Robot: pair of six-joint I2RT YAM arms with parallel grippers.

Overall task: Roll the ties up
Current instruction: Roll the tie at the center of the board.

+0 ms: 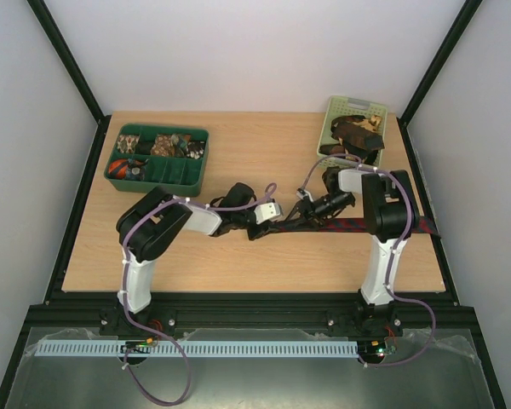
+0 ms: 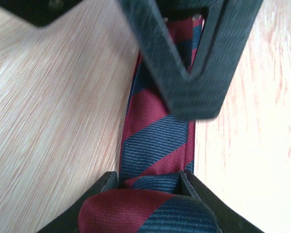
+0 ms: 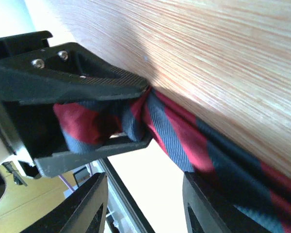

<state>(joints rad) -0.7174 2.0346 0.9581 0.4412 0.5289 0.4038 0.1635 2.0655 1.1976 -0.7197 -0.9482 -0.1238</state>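
nearest the lens in the left wrist view, the left gripper [image 2: 148, 182] has its two dark fingers closed narrowly on the wound start of the striped tie [image 2: 155, 136], dark red with navy bars. the right wrist view shows that grip from the side, with the fabric bunched between those jaws rather than neatly coiled. from there the tie lies flat on the table [image 1: 238, 256], running from the middle toward the right edge and passing under the right arm [image 1: 387, 209]. the right gripper [image 3: 143, 194] sits just beside the left one, jaws apart and nothing between them. one of its fingers hangs over the flat length; whether it touches the cloth i cannot tell.

the risk, as i judge it, is a slack roll. only one grip holds the coil, so a turn with no tension on the flat part could let the bunched layers slip sideways or unwind. the grippers are also so close that a twist might knock one finger into the other.

the left arm [image 1: 153, 226] reaches from the near left across to the middle, elbow folded, wrist pointing right. the right arm rises from the near right, then bends over so its forearm points left.

more ties [image 1: 353, 132] wait in the basket [image 1: 375, 109] at the far right corner; a divided tray [image 1: 187, 179] sits at the far left.
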